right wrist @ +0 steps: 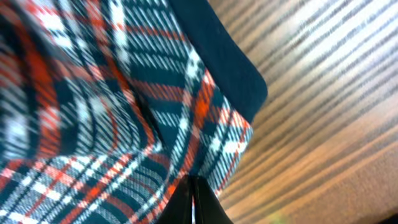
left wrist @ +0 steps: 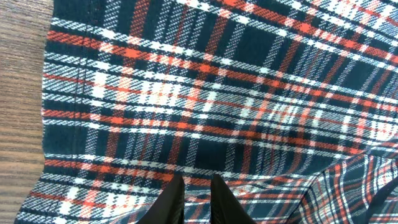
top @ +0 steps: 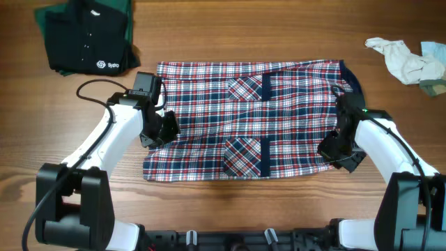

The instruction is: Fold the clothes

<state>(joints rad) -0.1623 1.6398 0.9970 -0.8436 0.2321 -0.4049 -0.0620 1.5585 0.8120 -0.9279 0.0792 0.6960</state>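
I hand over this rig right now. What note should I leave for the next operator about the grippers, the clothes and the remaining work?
Left gripper: fingers nearly together at the plaid shirt's left edge; grip unclear.
Right gripper: shut on the shirt's right edge, it seems.
Shirt lies spread flat mid-table, not yet folded.
Dark clothes sit folded at the far left; pale cloth lies crumpled at the far right.
To do: fold the shirt, then probably the pale cloth.

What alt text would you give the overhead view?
A plaid shirt lies spread on a wooden table, the left gripper at its left edge, the right gripper at its right. A folded dark garment sits far-left, a crumpled pale cloth far-right.
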